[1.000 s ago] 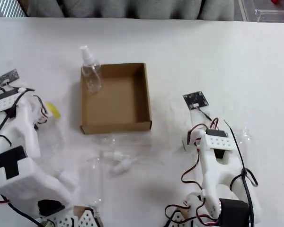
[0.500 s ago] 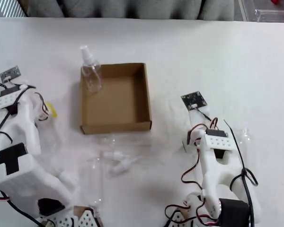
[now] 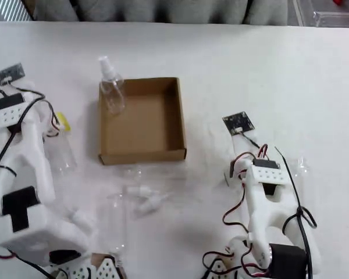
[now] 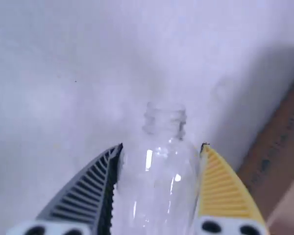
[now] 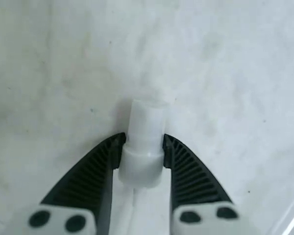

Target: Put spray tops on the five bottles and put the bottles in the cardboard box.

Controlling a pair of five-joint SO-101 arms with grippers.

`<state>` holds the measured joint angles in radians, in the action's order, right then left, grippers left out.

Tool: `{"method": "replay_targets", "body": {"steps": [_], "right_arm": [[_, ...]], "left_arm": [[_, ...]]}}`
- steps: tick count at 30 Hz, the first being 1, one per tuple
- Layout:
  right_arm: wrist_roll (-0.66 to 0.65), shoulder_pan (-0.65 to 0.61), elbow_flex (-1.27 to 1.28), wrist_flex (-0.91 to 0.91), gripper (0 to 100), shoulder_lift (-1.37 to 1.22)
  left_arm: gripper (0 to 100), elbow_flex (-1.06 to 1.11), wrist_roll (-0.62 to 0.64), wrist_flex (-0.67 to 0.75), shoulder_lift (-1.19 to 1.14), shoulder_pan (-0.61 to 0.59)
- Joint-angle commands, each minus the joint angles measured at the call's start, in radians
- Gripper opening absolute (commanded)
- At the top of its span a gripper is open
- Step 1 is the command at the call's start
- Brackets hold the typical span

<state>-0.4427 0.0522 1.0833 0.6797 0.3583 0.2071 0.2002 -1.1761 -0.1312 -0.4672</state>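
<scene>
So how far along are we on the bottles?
Done: one capped bottle stands at the far corner of the cardboard box; inside or beside, cannot tell. In hand: the left gripper is shut on an uncapped bottle, the right gripper on a spray top. Left: joining those, capping the rest with the loose spray tops on the table, boxing.

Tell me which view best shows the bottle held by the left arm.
The left wrist view: the bottle, uncapped, sits between the grey and yellow jaws, its threaded neck plain. The high view gives a faint clear shape between the left arm and the cardboard box. The right wrist view faces a spray top instead.
</scene>
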Motion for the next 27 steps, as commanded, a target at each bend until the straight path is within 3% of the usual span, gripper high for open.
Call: {"method": "replay_targets", "body": {"steps": [1, 9, 21, 27], "right_arm": [[-0.008, 0.013, -0.005, -0.015, 1.5, 0.018], [-0.005, 0.015, -0.005, -0.012, 1.5, 0.019], [-0.003, 0.015, -0.003, -0.012, 1.5, 0.019], [-0.003, 0.015, -0.003, -0.012, 1.5, 0.019]], "left_arm": [[7, -0.078, -0.003, -0.114, 0.243, 0.056], [7, -0.071, -0.009, -0.17, 0.561, 0.154], [7, 0.003, -0.005, -0.163, 0.809, 0.323], [7, 0.238, -0.008, -0.015, 1.02, 0.355]]}}
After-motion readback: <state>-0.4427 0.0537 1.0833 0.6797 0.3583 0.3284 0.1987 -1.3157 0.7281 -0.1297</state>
